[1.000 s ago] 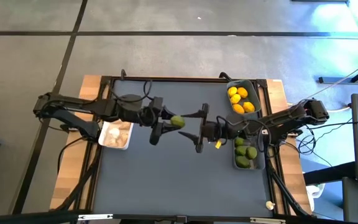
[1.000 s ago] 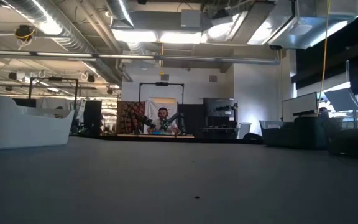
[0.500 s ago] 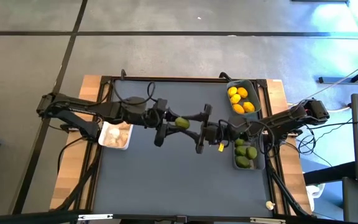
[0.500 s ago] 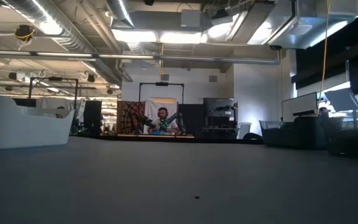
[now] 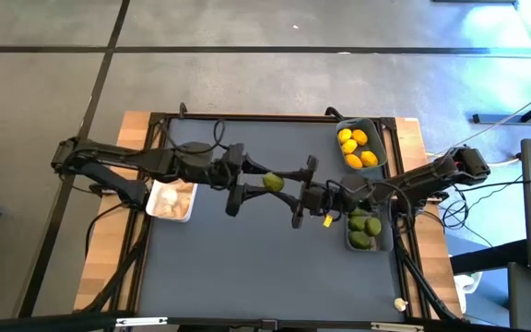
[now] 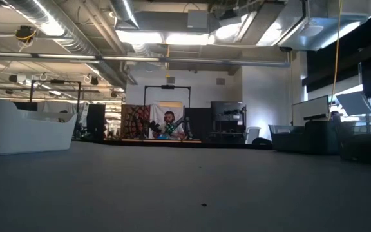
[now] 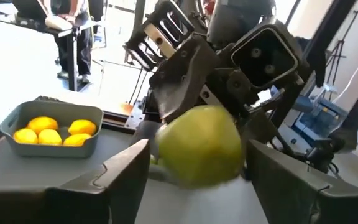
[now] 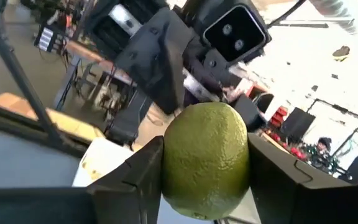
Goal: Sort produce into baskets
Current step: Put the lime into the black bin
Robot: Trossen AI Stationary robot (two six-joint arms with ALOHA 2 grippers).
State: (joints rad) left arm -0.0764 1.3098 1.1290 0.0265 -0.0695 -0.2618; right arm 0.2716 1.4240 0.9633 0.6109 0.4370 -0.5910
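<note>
Right now both grippers meet at the centre of the high view, with one lime (image 5: 273, 183) suspended between them above the dark table (image 5: 247, 267). The right gripper (image 8: 204, 171) has its fingers pressed against the lime's sides and appears to be holding it. The left gripper (image 7: 194, 171) also brackets the fruit, but a gap shows on at least one side, so I judge it to be letting go.

The risk is in this handover. If the left fingers open before the right grip is firm, the round lime could slip, drop to the table and roll. If both hold while an arm pulls, the fruit could be wrenched loose.

Farther out, the dark grey basket (image 5: 372, 242) at centre right holds limes, the blue-grey basket (image 5: 377, 136) at upper right holds lemons (image 5: 358, 148), and the white basket (image 5: 171, 214) at left holds garlic (image 5: 171, 195). A drop into the wrong one would spoil the sort.
</note>
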